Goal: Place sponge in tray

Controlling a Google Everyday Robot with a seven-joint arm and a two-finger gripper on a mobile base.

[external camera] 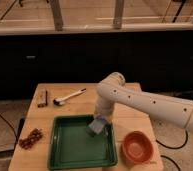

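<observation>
On your table, a white spoon (70, 96) and a brown block (42, 98) lie at the tray's 12 o'clock, a dark cluster (30, 138) at its 9, an orange-red bowl (137, 147) at its 3. Your gripper (98, 121) clamps the sponge (96, 126), a small blue-grey pad tilted over the green tray (65, 150) near its 1 o'clock corner.
</observation>
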